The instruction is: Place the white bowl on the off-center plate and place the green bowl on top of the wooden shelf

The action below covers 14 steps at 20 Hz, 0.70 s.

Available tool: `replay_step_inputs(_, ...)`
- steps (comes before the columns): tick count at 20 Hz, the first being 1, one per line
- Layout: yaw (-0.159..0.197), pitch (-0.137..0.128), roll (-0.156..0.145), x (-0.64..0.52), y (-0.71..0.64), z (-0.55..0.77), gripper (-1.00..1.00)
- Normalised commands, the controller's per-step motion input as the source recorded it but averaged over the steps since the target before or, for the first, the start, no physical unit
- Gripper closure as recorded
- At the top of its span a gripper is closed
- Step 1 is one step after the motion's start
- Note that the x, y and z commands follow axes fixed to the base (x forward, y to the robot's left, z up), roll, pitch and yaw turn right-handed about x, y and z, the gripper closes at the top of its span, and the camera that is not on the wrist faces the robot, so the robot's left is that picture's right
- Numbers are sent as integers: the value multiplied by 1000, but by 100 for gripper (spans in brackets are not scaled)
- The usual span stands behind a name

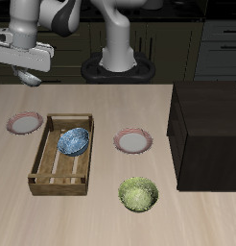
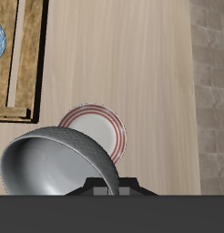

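Note:
My gripper (image 1: pixel 31 77) hangs high over the table's back corner, shut on the rim of the white bowl (image 2: pixel 57 166), which tilts below the fingers in the wrist view. Under the bowl lies the off-center plate (image 2: pixel 101 127), white with a pinkish-red rim; in the exterior view this plate (image 1: pixel 24 122) sits beside the crate, below the gripper and nearer the front. The green bowl (image 1: pixel 138 194) rests on the table near the front edge. The wooden shelf (image 1: pixel 206 135) is a dark box at the right side, its flat top bare.
A light-wood slatted crate (image 1: pixel 62 154) holds a blue-patterned bowl (image 1: pixel 75 141) beside the off-center plate. A second red-rimmed plate (image 1: pixel 134 142) lies mid-table, just behind the green bowl. The table's edge and a stone floor (image 2: pixel 212 100) show in the wrist view.

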Motion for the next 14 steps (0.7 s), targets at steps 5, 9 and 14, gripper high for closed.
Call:
replay_step_inputs(5,3,-1,-28,54,-25,-184,100)
replay_step_inputs(9,-2,12,-19,139,-27,-248,100)
replay_step_inputs(14,-6,41,-35,163,-76,-293,100)
